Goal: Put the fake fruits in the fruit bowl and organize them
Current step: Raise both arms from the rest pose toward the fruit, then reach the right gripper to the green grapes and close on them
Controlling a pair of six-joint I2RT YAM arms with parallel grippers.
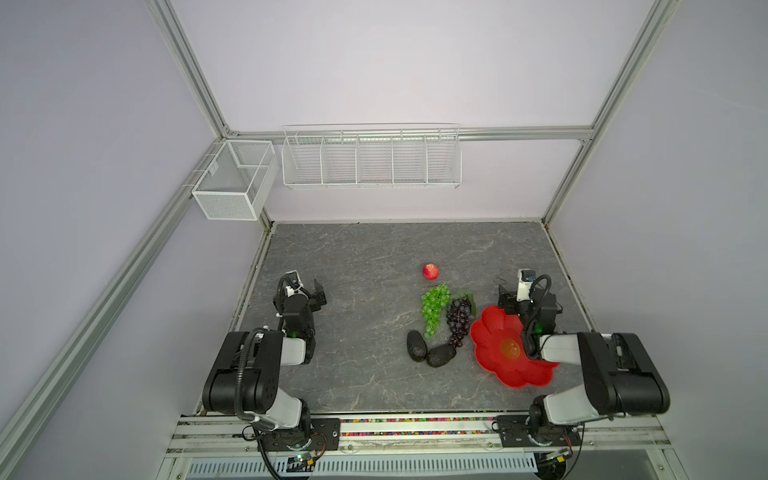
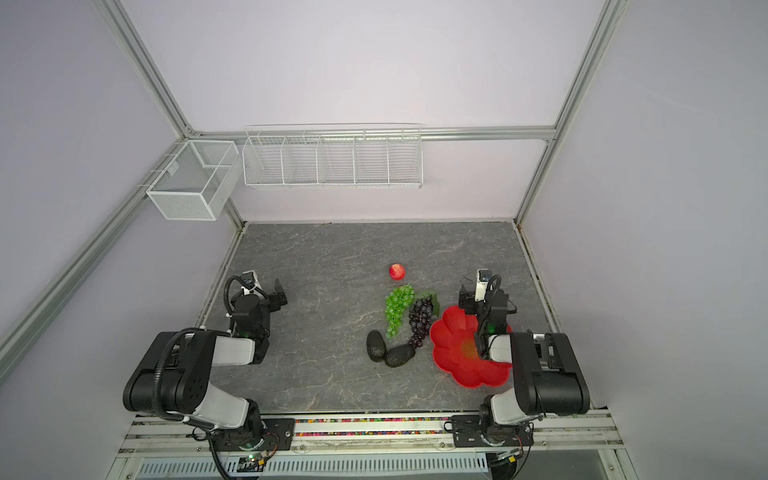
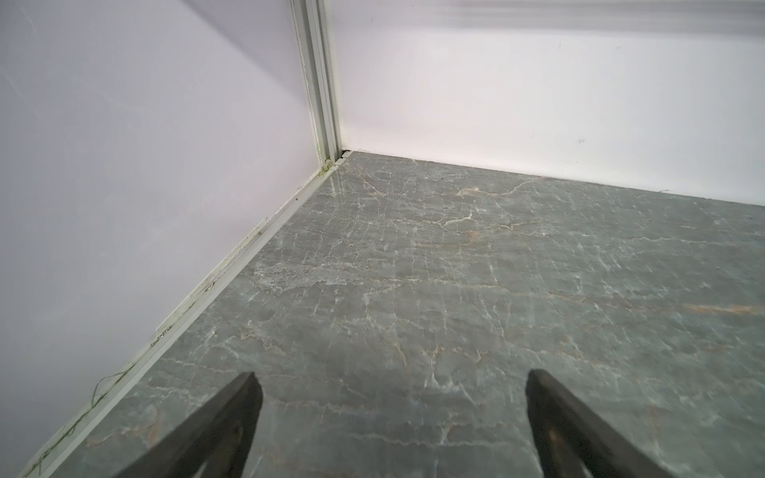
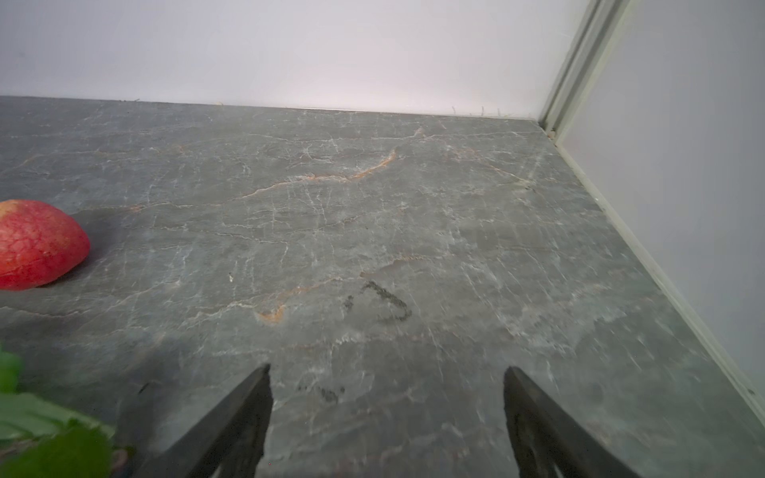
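A small red apple (image 1: pixel 431 271) (image 4: pixel 37 244) lies farthest back on the grey marble table. In front of it a green grape bunch (image 1: pixel 434 307) and a dark purple grape bunch (image 1: pixel 458 320) with a leaf (image 4: pixel 41 422) lie side by side. Two blackish avocados (image 1: pixel 417 345) (image 1: pixel 441 355) touch each other in front of the grapes. The red scalloped fruit bowl (image 1: pixel 486 353) stands empty at the right, partly hidden under my right arm. My right gripper (image 1: pixel 505 291) (image 4: pixel 387 368) hangs open and empty behind the bowl's far rim. My left gripper (image 1: pixel 316 296) (image 3: pixel 389 376) is open and empty at the table's left side.
A long white wire basket (image 1: pixel 371 160) and a mesh basket (image 1: pixel 232 183) hang on the walls above the table's back left. Walls with aluminium posts close the table on the left, back and right. Bare marble (image 2: pixel 332 257) lies between the left arm and the fruits.
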